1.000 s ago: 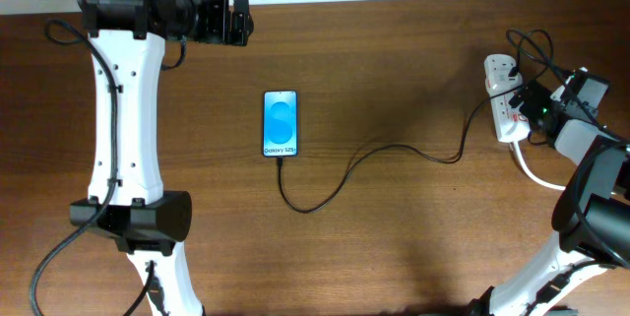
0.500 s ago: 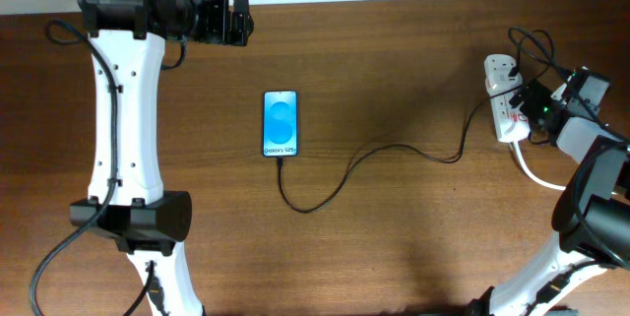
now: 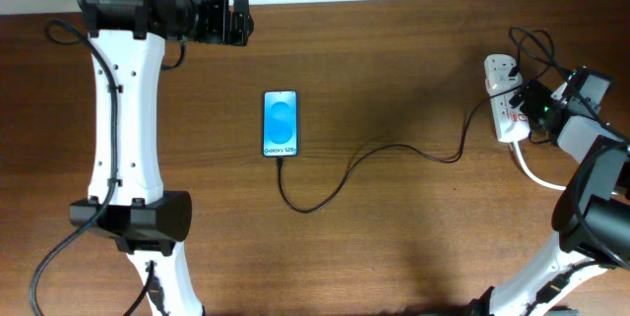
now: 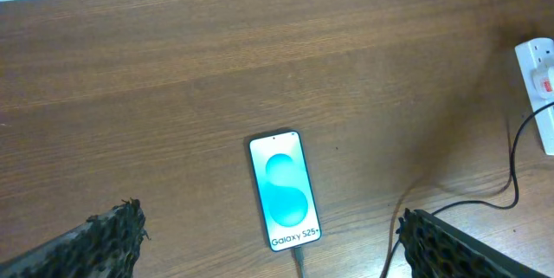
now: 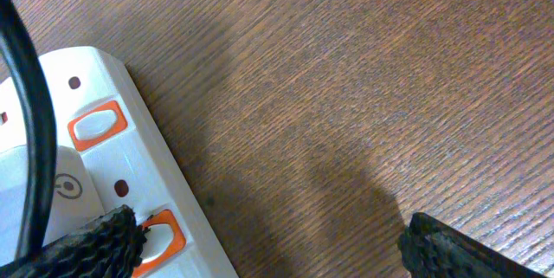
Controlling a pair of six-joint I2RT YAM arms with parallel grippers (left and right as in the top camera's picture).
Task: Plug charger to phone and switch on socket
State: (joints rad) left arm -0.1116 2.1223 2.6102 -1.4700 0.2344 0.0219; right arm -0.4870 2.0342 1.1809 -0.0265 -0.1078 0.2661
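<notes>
Overhead, the phone (image 3: 281, 124) lies flat and screen-up on the counter (image 3: 394, 247), left of the middle and nearer the far edge than the near one. The charger (image 3: 340, 178) meets the phone's near short edge, loops toward the near edge, then runs right to the socket (image 3: 503, 99), which lies close to the right edge in the far half. A thick white cord (image 3: 532, 173) leaves the socket toward the near edge. The left end effector (image 3: 236, 21) hangs by the far edge, well apart from the phone. The right end effector (image 3: 524, 111) is over the socket's right side.

From the left wrist, both fingers (image 4: 104, 243) stand wide apart with nothing between them, so this end effector is released. The phone is below, the thin black cable at its lower edge, and the socket shows at the right border.

From the right wrist, the fingers (image 5: 459, 248) are also spread and grasp nothing. One tip overlaps an orange-red switch (image 5: 164, 230) on the white strip; I cannot tell whether it presses. A second switch (image 5: 97, 126) is beside it, uncovered.
</notes>
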